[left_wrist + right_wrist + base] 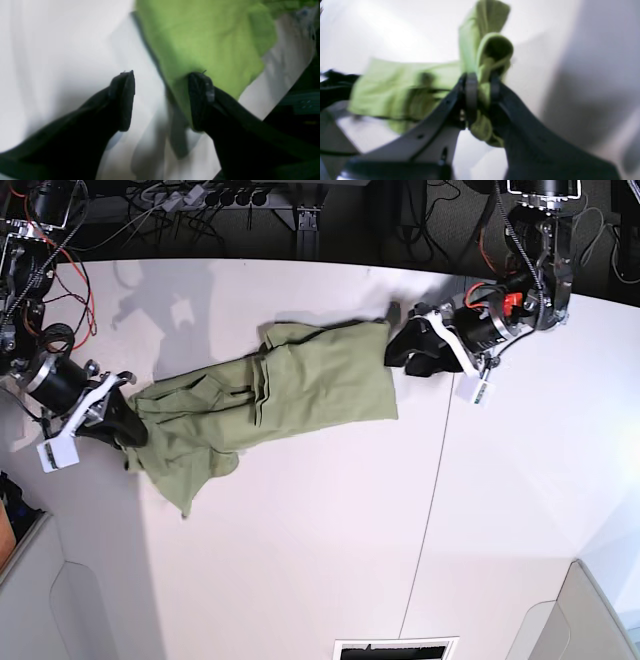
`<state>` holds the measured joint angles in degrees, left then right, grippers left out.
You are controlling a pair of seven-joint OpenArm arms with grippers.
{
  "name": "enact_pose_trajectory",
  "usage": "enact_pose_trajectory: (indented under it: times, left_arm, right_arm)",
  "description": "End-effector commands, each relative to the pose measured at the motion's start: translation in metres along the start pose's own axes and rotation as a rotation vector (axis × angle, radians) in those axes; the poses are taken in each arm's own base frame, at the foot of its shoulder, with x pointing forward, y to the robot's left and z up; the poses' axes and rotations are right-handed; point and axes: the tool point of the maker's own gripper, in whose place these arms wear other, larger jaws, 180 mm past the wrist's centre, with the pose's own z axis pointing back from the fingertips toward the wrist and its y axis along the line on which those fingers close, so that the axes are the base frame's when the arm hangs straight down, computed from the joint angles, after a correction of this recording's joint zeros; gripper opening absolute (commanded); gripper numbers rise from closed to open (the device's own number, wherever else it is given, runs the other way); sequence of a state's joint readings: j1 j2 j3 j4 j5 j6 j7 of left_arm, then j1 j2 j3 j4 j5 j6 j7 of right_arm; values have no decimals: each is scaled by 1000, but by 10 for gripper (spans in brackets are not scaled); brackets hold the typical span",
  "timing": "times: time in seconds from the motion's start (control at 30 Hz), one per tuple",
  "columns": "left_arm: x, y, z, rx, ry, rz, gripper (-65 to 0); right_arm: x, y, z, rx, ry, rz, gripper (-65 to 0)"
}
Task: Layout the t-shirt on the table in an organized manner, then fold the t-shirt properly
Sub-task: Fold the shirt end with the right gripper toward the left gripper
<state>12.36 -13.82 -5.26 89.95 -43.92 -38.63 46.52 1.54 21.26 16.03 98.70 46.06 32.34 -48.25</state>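
No readable writing anywhere. Both wrist views are blurred and show no letters, numbers or logos. In the base view, a small white tag (477,391) hangs off the arm at about two o'clock, and another white tag (55,453) sits on the arm at about nine o'clock; both are too small to make out any print. The green shirt (300,390) carries no print or label that shows, and the white surface (300,560) has no markings that can be read.
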Motion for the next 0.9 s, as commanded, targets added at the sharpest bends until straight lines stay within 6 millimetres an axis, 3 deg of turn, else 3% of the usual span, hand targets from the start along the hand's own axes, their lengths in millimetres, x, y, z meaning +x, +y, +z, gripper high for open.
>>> enact_pose_trajectory:
  times: [0.0, 0.27, 0.43, 0.47, 0.53, 0.6, 0.77, 0.87]
  left_arm:
    - [-5, 0, -3, 15, 36, -22, -277]
    - [3, -11, -16, 4, 18, -27, -277]
    - [5, -9, -16, 11, 20, -36, -277]
    - [5, -9, -16, 12, 20, -36, -277]
    - [5, -9, -16, 12, 20, -36, -277]
    - [5, -9, -16, 12, 20, -36, -277]
    - [6, -4, -12, 25, 22, -48, -277]
    - [25, 6, 7, 70, 0, -108, -279]
  right_arm:
    - [14, 19, -4, 56, -42, 31, -650]
    - [-20, 137, -56, 320, 49, 83, -650]
    - [-56, 183, -68, 403, 152, 152, -650]
    - [-61, 189, -69, 416, 168, 169, -620]
    - [-65, 200, -70, 439, 176, 190, -435]
    - [-64, 207, -71, 456, 167, 201, -329]
    - [-43, 204, -72, 438, 111, 242, -320]
    - [-22, 186, -75, 376, 74, 283, -321]
